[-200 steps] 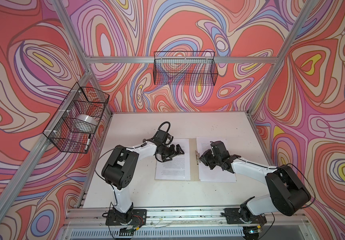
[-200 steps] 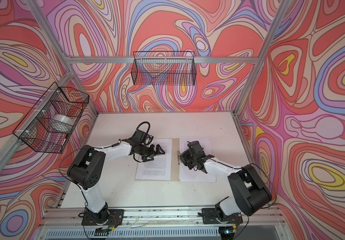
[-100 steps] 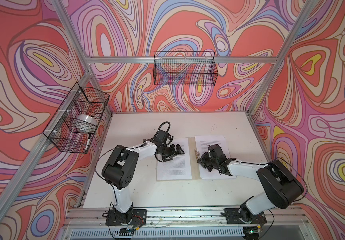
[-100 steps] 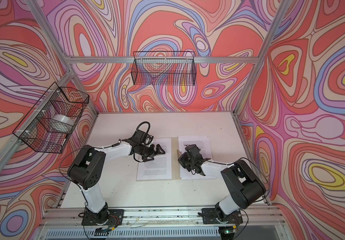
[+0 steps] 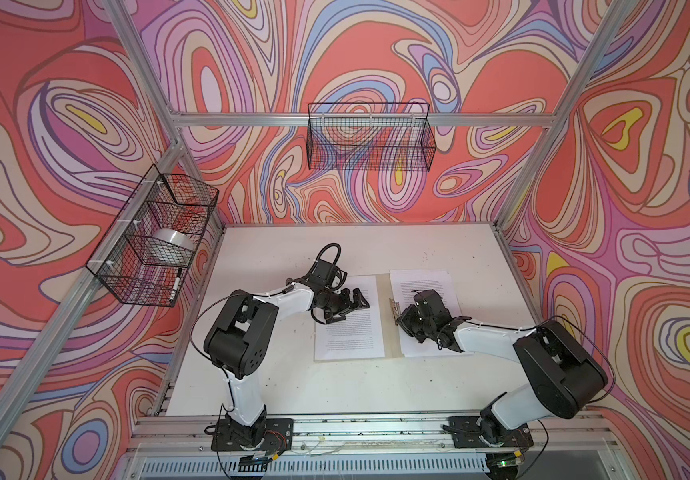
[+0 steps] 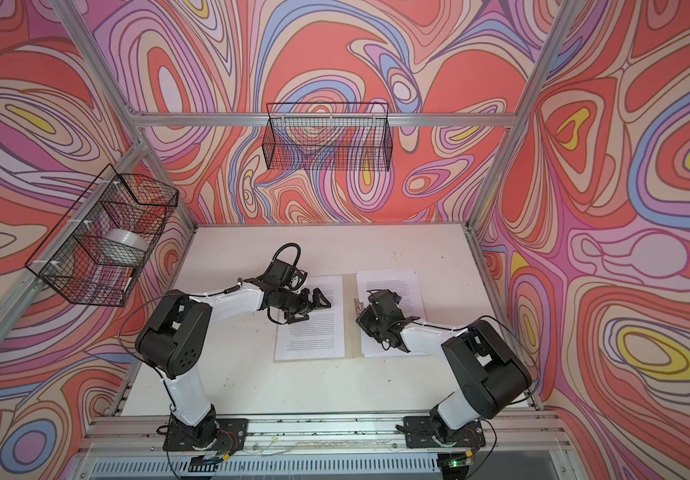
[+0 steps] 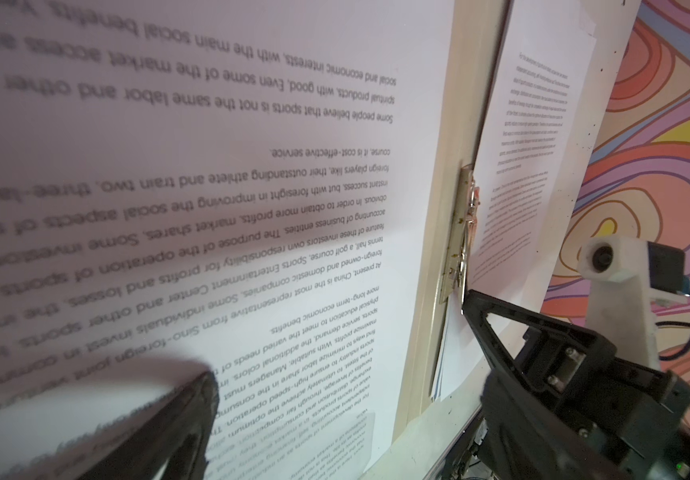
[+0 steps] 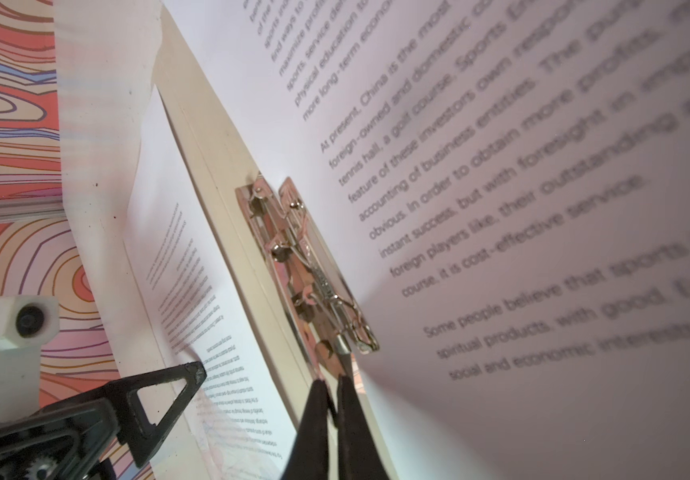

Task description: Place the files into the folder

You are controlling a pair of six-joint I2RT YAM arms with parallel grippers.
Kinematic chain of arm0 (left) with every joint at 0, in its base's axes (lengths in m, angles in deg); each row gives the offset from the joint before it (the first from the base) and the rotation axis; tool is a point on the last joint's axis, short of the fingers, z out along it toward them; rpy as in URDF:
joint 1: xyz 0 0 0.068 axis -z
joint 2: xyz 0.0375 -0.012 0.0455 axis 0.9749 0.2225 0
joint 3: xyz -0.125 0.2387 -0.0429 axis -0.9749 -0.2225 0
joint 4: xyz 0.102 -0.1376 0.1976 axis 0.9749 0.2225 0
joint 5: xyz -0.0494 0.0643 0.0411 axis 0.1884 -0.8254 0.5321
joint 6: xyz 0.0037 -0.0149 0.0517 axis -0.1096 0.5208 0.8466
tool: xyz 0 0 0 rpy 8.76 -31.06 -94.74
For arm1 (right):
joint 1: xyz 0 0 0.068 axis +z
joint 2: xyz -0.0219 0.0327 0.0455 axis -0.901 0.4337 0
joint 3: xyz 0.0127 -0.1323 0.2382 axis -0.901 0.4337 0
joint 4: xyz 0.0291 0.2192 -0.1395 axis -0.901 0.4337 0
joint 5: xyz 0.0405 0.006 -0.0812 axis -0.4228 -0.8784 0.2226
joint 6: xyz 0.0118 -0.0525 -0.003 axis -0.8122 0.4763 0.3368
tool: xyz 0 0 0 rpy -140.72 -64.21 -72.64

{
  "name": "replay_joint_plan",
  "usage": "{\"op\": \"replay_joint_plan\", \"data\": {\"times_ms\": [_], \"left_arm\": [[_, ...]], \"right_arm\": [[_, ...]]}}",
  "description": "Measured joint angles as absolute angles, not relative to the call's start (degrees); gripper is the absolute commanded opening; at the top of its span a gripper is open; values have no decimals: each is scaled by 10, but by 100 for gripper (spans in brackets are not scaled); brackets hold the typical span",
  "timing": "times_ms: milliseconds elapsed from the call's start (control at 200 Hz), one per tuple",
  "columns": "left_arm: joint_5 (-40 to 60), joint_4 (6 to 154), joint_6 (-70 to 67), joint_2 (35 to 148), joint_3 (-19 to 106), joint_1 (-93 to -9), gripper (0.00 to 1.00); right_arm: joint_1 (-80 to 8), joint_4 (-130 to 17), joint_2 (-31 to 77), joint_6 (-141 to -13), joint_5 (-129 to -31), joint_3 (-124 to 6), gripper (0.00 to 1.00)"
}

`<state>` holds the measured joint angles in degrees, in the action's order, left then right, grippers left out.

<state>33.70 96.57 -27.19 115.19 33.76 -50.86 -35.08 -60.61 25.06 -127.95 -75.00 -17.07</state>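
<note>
With the files (image 5: pixel 349 338) spread across both halves of the folder (image 5: pixel 392 349), laid open on the tabletop (image 5: pixel 335 386), clip work is judged to be in hand: the jaws of the right gripper (image 8: pixel 332 384) are shut at the lever end of the metal clip (image 8: pixel 305 266), those of the left gripper (image 5: pixel 349 309) are spread wide and empty above the left sheet, and a steady lever move is called for next.

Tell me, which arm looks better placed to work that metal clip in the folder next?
Probably the right: the right gripper, shut, has its tips at the end of the metal clip, while the left gripper hangs open over a printed sheet, apart from it.
</note>
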Motion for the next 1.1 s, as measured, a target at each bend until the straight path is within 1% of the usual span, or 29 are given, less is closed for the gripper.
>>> {"op": "replay_joint_plan", "data": {"times_ms": [581,826,931,936,986,1097], "left_arm": [[334,955,-270,1156,339,-520,100],[332,954,-270,1156,340,-520,100],[333,956,-270,1157,343,-520,100],[333,957,-270,1157,343,-520,100],[333,962,-270,1157,345,-520,100],[327,1003,-263,1156,361,-521,100]], "right_arm": [[-330,-679,308,-1276,-674,-181,0],[-327,-673,311,-1265,-666,-191,0],[-326,-633,286,-1238,-675,-205,0],[-326,-630,286,-1237,-675,-205,0],[-324,-600,271,-1222,-684,-207,15],[-323,-524,246,-1186,-701,-217,36]]}}
